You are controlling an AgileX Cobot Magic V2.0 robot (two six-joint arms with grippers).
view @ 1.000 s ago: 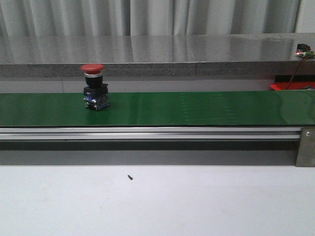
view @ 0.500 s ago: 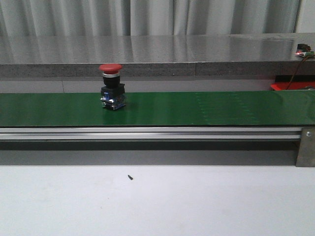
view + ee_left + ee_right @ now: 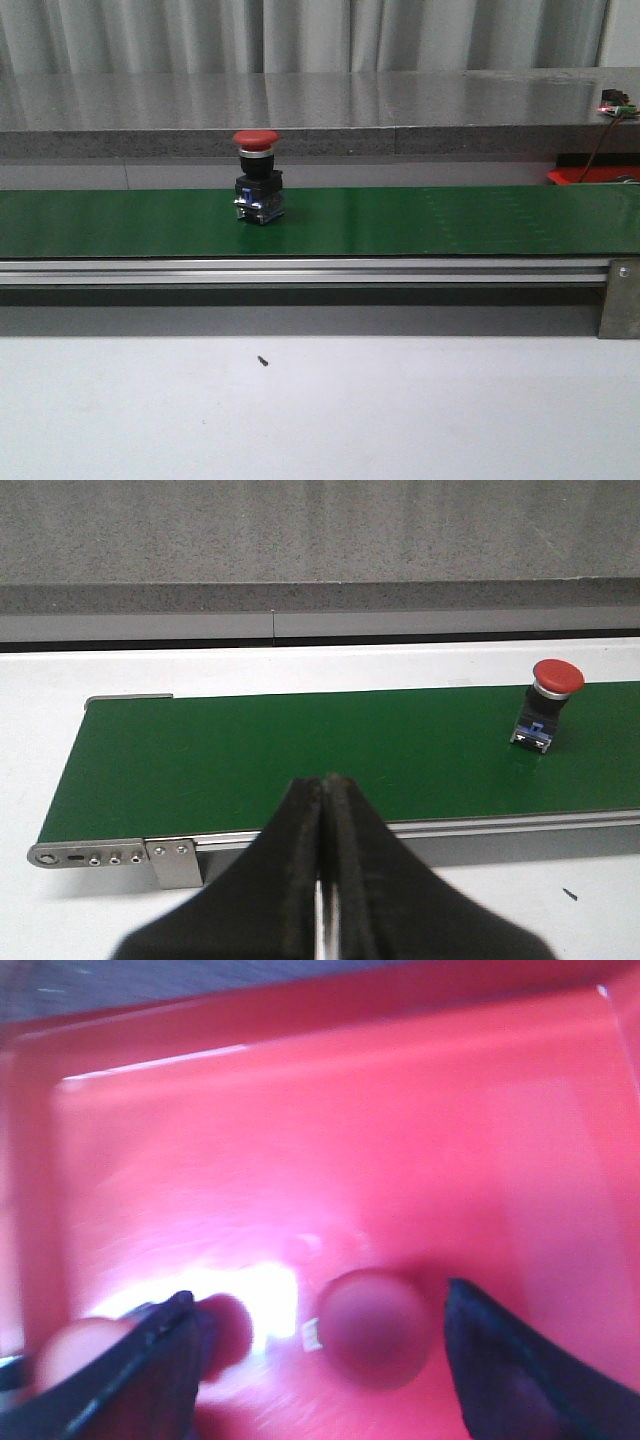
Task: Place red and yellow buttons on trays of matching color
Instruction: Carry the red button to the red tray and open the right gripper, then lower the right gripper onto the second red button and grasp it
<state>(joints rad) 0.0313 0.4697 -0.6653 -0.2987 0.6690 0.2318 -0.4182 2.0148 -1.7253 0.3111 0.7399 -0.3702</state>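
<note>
A red button with a black base stands upright on the green conveyor belt, left of the middle. The same red button appears in the left wrist view, well away from my left gripper, which is shut on nothing near the belt's end. My right gripper hangs open over the red tray. A blurred red button cap lies in the tray between its fingers, touching neither. Another red cap sits by one finger. No yellow button or yellow tray is in view.
An aluminium rail runs along the belt's front edge, with a bracket at its right end. Behind the belt is a grey stone ledge. A corner of the red tray shows at the far right. A small dark speck lies on the white table.
The red button has travelled to the right along the belt, from the left part toward the middle. Nothing else in the front view has moved.
</note>
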